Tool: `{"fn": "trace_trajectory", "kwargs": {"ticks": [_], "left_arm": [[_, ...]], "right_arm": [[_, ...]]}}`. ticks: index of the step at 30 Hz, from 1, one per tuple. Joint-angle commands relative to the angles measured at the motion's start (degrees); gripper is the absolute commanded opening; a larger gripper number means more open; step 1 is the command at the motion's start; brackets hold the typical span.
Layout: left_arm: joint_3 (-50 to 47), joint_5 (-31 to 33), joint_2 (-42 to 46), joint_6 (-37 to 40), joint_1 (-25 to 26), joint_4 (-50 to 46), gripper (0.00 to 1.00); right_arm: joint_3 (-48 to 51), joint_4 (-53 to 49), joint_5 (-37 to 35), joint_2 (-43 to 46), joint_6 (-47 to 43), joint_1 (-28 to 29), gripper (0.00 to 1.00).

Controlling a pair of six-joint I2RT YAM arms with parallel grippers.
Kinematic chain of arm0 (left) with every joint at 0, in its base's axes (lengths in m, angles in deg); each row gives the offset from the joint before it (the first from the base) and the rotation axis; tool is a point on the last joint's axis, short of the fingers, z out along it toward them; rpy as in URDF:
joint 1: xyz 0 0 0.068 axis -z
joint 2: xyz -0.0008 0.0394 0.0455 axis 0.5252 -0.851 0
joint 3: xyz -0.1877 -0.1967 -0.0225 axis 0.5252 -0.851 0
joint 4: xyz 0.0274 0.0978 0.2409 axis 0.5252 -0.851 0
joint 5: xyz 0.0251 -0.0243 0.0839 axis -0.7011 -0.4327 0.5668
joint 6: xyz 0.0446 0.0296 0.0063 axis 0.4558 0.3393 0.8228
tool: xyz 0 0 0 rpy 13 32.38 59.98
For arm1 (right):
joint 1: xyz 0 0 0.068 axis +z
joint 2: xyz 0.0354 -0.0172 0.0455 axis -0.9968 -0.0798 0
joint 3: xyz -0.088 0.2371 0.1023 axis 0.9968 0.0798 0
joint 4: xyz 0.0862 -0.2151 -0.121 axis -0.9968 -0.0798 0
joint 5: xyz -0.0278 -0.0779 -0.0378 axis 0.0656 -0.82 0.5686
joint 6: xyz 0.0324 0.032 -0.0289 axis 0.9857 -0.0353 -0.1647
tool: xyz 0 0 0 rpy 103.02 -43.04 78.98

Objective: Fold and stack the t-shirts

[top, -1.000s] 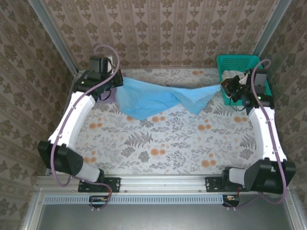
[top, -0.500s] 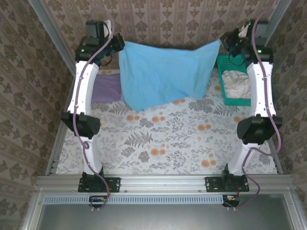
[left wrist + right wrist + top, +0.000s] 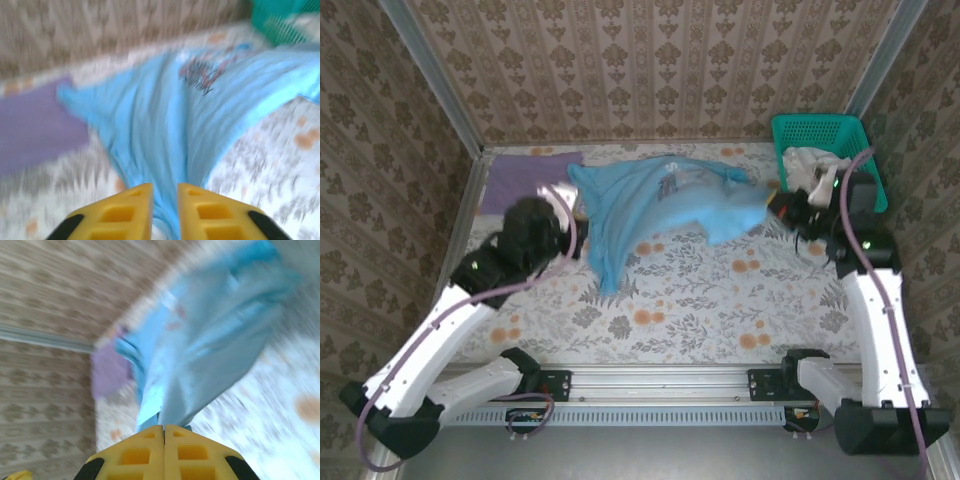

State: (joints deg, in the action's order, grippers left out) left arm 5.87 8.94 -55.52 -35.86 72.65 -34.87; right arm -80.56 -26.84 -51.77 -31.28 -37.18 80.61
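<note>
- Our floral counter (image 3: 700,300) carries the sky-blue t-shirt (image 3: 660,205), rumpled across its far half.
- The lavender t-shirt (image 3: 520,175) lies flat, far left.
- Our right jaws clamp the blue cloth.
- Our left jaws stand slightly apart, nothing between them.

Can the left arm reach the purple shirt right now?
Probably yes. The purple shirt lies flat and mostly uncovered, close beyond the left gripper. And there is nothing between its fingers, so it wouldn't have to drop anything first.

Sky-blue tee (image 3: 660,205), crumpled, print up, mid-back; lavender tee (image 3: 520,178) flat, far-left corner.
</note>
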Motion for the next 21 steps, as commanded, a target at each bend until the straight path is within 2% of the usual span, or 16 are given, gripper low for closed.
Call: {"fn": "trace_trajectory", "kwargs": {"ticks": [1, 3, 4, 6, 9, 11, 13, 16, 21], "left_arm": [[-8.02, 17.00, 11.43, -11.05, 1.64, -8.89, 0.36], [-11.13, 23.07, 15.76, -14.52, 1.10, -10.12, 0.50], [-12.57, 24.01, 17.04, -13.83, 0.46, -7.86, 0.55], [-13.70, 23.08, 15.69, -12.12, -1.47, -3.24, 0.67], [-10.61, 18.43, 7.49, -11.52, -6.12, -1.44, 0.73], [-8.18, 10.70, 0.32, -11.88, -10.66, -0.14, 0.75], [-5.78, -0.25, -7.48, -13.16, -15.55, 1.74, 0.76], [-0.15, -8.64, -20.49, -14.57, -19.78, 0.05, 0.77], [8.62, -13.33, -37.78, -13.53, -21.35, -7.70, 0.75]], "right_arm": [[12.75, -7.83, -3.41, 9.62, 0.33, -0.37, 0.12], [19.05, -10.85, -6.16, 12.50, 3.30, -0.53, 0.46], [20.47, -12.90, -8.28, 12.86, 4.21, -1.11, 0.54], [20.64, -15.14, -13.51, 11.80, 6.34, -1.87, 0.58], [17.80, -11.43, -17.89, 7.14, 6.43, -2.21, 0.61], [15.73, -8.65, -19.55, 3.13, 6.93, -2.21, 0.61], [14.30, -4.44, -18.77, -2.08, 6.63, -1.59, 0.60], [13.00, 0.34, -17.05, -9.14, 5.29, 0.46, 0.59], [11.17, 3.82, -15.73, -20.71, 1.89, 6.30, 0.56]]}}
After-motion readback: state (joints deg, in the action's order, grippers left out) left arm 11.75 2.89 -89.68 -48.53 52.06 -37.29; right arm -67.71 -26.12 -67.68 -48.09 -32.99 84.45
